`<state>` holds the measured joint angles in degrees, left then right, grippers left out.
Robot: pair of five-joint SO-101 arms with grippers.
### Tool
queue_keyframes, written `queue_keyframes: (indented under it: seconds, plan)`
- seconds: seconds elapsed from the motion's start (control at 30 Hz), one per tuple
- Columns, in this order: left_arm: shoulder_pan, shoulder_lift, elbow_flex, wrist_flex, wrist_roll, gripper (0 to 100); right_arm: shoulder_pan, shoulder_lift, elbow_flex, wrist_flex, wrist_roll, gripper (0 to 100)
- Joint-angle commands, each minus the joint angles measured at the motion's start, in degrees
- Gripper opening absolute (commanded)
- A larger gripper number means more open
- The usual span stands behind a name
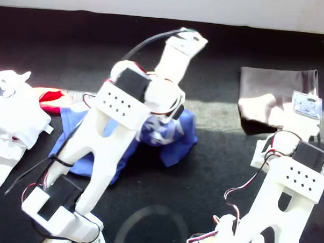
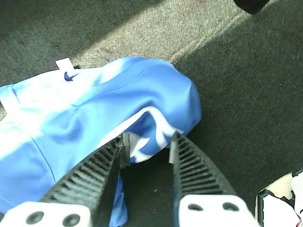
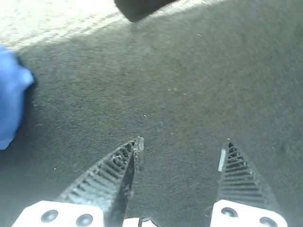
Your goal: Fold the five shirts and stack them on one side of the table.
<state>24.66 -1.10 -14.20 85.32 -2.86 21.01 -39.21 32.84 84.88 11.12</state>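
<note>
**Fingers (image 2: 106, 172) of L gripper (image 2: 149, 142) above blue shirt; R pair empty**

Both pairs stand parted. L tips are up above the blue shirt (image 2: 94, 109), w/ no cloth between them. R gripper (image 3: 182, 146) is spread wide over bare table (image 3: 199, 75), grasping nothing.

Largest first. Dark table (image 1: 213, 172) fills the high view. L arm (image 1: 118, 130) runs from lower left up to frame ctr, bent over so its wrist looks down on the shirt. We judge that's to take a fold edge, not the middle. R arm (image 1: 288, 186) sits lower right, apart from the blue cloth, & is on the move.

Blue shirt (image 1: 174, 138) lies at ctr of the high view, partly under L arm. It's bunched, not flat, so we reckon it's the one being worked on & not yet folded. Upper right: grey-brown shirt (image 1: 271, 86), flat & squared-off. It looks folded, likely the start of the stack on that side. Far left: loose white heap (image 1: 12, 112), w/ a red garment (image 1: 51, 98) just beside it & just beside the blue shirt's left end. We'd guess these are waiting their turn. We can't tell how many items are in the heap.

Smallest: white tag (image 2: 64, 64), upper left of L wrist view, well apart from the tips, so the grip seems aimed at the far end.
</note>
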Motion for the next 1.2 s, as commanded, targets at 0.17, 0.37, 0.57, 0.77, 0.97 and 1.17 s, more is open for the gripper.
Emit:
queue_keyframes:
  seconds: [0.17, 0.37, 0.57, 0.77, 0.97, 1.17]
  plan:
    - [-19.3, -9.27, -5.58, 10.46, 0.09, 19, -8.22, -0.84, -0.48, -3.82, -0.53, 25.5]
    - [-43.03, -10.95, 0.22, 14.77, 0.0, 19, -20.7, 2.24, -3.12, -5.76, -2.73, 25.5]
    - [-58.07, -10.77, 8.04, 14.68, -8.62, 20, -29.67, 17.8, -21.67, -4.09, -8.7, 25.5]
    - [-71.69, -10.51, 10.86, 10.81, -9.32, 20, -46.55, 38.99, -50.15, 3.47, -11.34, 25.5]
    - [-79.6, -10.51, 11.91, 8.09, -10.55, 20, -59.12, 64.31, -72.4, 3.21, -11.43, 25.5]
    - [-82.42, -10.51, 11.82, 8.09, -13.01, 20, -64.48, 88.22, -94.37, 1.71, -11.52, 25.5]
